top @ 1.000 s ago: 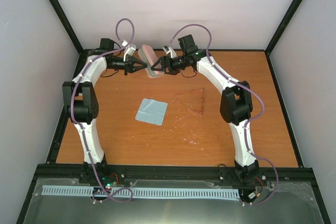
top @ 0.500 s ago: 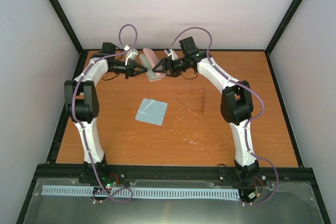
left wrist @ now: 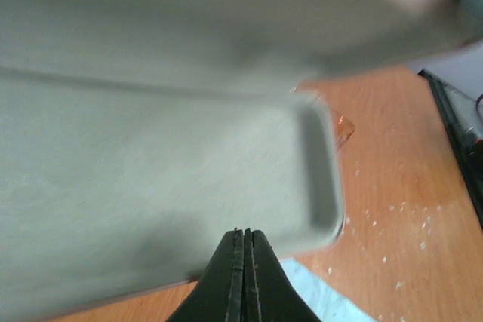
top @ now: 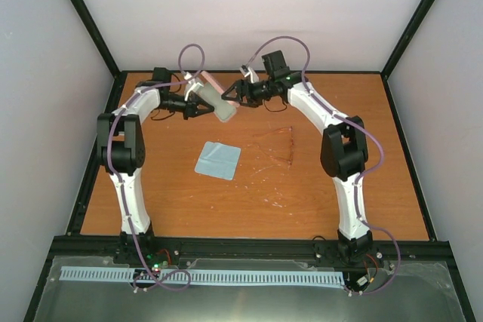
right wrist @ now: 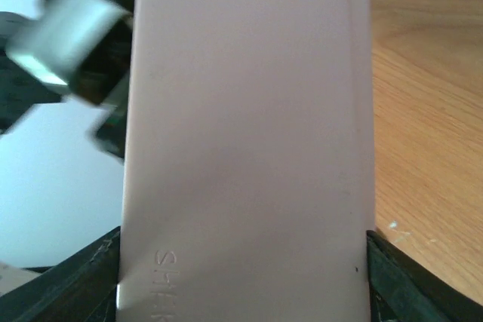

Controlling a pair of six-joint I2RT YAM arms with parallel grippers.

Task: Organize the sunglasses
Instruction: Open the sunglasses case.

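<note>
The pale pink-grey case (top: 214, 98) is held above the back of the table between my two grippers. My right gripper (top: 229, 96) is shut on it, and its fingers (right wrist: 385, 273) clamp the case's two long sides in the right wrist view (right wrist: 245, 133). In the left wrist view the case (left wrist: 151, 179) stands open, with the grey inside showing and the lid above. My left gripper (top: 202, 106) is shut, its tips (left wrist: 245, 233) against the case's near rim. The amber sunglasses (top: 276, 142) lie on the wood right of centre.
A light blue square cloth (top: 218, 160) lies flat at the middle of the table; a corner shows under the left fingers (left wrist: 321, 301). White specks dot the wood near the sunglasses. Black frame posts and grey walls bound the table.
The left gripper's fingers have stayed closed and it has moved down at the case. The case has tipped, its grey near end now lower and toward the front. The right gripper has kept hold.
</note>
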